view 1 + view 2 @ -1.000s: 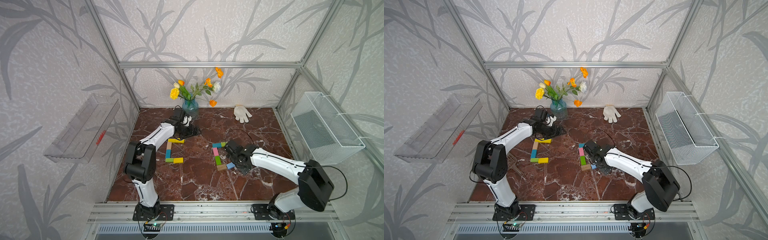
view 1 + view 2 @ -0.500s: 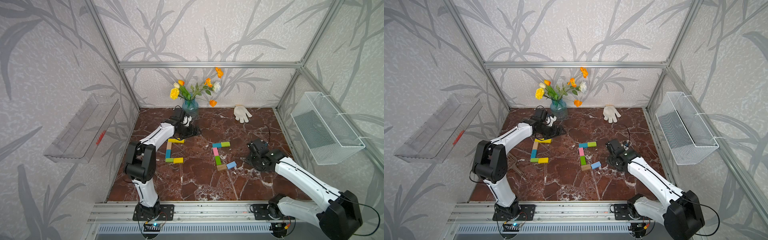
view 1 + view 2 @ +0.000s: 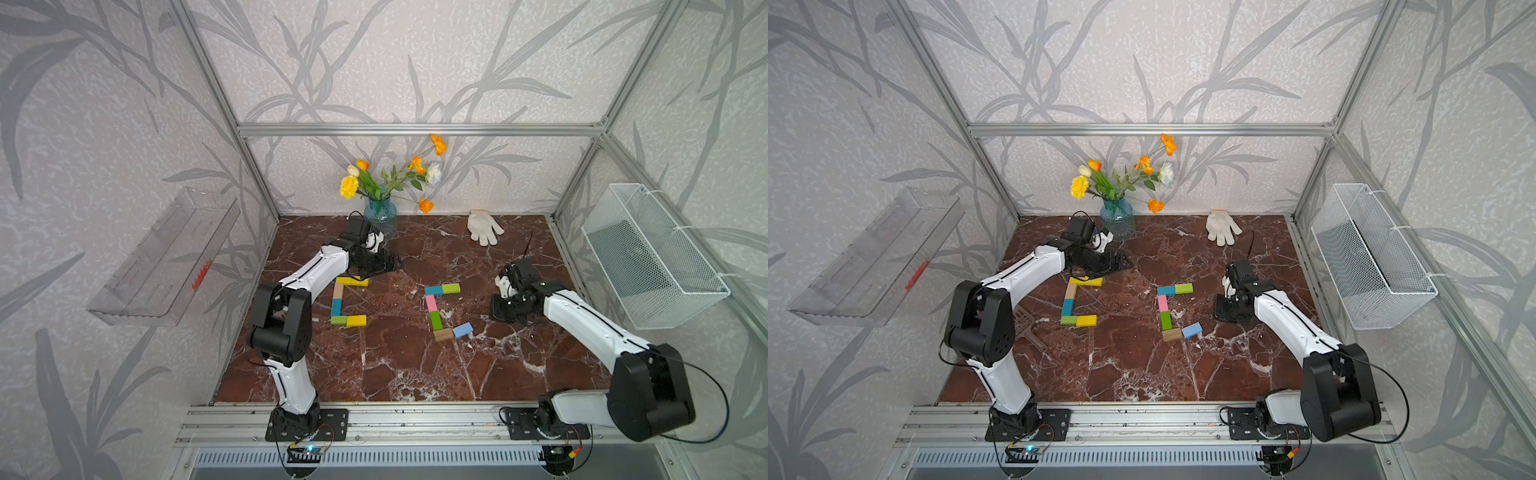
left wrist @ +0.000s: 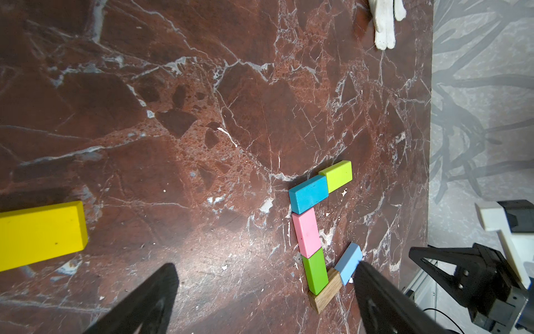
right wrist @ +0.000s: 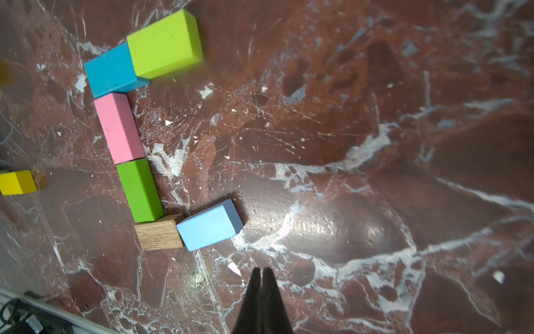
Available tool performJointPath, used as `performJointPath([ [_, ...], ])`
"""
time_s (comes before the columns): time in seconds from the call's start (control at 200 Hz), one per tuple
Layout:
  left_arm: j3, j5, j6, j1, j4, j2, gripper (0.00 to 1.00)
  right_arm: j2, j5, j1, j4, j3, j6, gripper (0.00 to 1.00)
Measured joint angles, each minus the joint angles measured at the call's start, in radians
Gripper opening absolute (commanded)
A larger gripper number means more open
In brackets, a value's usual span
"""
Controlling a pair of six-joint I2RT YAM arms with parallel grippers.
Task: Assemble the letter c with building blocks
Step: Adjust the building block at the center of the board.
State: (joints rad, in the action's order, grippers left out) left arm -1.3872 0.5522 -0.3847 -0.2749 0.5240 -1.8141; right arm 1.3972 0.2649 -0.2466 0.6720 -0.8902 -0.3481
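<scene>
Two groups of building blocks lie on the marble table. The left letter c runs yellow, tan, teal, green, yellow. The right letter c has a teal and lime top, a pink block and a green block down the side, then a tan block with a light blue block angled off it. My right gripper is shut and empty, to the right of the light blue block. My left gripper stands open and empty behind the left letter's top yellow block.
A vase of flowers and a white glove sit at the back. A wire basket hangs on the right wall and a clear tray on the left wall. A wooden scoop lies by the left arm's base.
My right arm has drawn back to the right, away from the right group of blocks, and its jaws have closed on nothing. The light blue block stays on the table. The left arm has not moved.
</scene>
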Motion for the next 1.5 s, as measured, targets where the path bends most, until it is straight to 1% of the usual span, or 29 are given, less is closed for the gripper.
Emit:
performJointPath([
  [0.18, 0.000, 0.004, 0.000, 0.000, 0.000, 0.000, 0.95, 0.077, 0.101, 0.025, -0.039, -0.012, 0.087, 0.00],
  [0.315, 0.000, 0.005, 0.000, 0.000, 0.000, 0.000, 0.95, 0.144, 0.156, 0.036, -0.056, -0.018, 0.112, 0.00],
  [0.48, 0.000, 0.006, 0.000, 0.000, 0.000, 0.000, 0.95, 0.200, 0.190, 0.037, -0.065, -0.022, 0.116, 0.00],
  [0.865, 0.000, 0.006, 0.000, 0.000, 0.000, 0.000, 0.95, 0.285, 0.208, 0.037, -0.063, -0.051, 0.112, 0.00],
  [1.5, 0.000, 0.005, 0.000, 0.000, 0.000, 0.000, 0.95, 0.338, 0.219, 0.037, -0.039, -0.063, 0.109, 0.00],
])
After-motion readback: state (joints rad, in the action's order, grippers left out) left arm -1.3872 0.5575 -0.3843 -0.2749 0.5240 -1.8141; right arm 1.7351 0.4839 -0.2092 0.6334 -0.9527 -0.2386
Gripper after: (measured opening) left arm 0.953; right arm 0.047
